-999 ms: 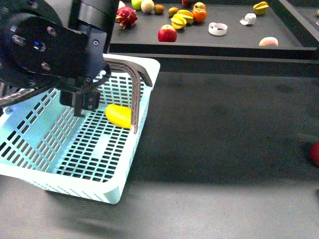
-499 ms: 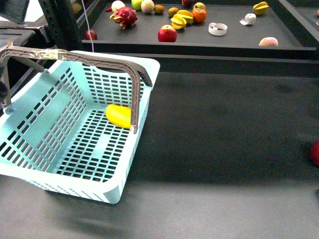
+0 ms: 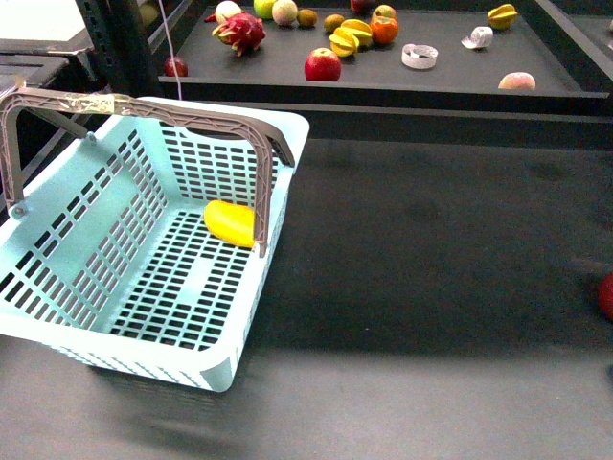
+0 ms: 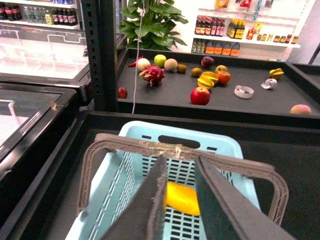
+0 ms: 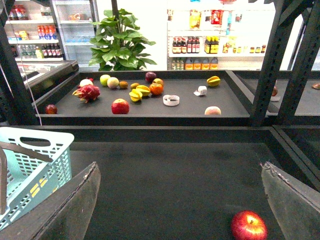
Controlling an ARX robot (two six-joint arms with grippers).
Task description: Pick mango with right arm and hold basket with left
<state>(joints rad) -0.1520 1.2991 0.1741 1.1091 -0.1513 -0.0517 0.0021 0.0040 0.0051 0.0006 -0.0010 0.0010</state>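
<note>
Smooth yellow mango [image 3: 230, 222] inside turquoise slotted basket [image 3: 115, 316]; left gripper [image 4: 179, 200] narrowly apart, right gripper [image 5: 180, 200] wide apart.

Counts recorded, all views combined. Basket [image 3: 115, 268]: one, with one handle [image 3: 144, 107]. Mango [image 3: 231, 222] inside it: one. Red apples: three — one on the shelf [image 3: 323, 65], a small one at the shelf's left end [image 3: 174, 66], one on the lower surface [image 5: 248, 226]. Dragon fruit [image 3: 239, 33]: one. Tape roll [image 3: 419, 56]: one. Peach [image 3: 516, 81]: one. Grippers seen: two, left [image 4: 179, 200] and right [image 5: 180, 200].
</note>
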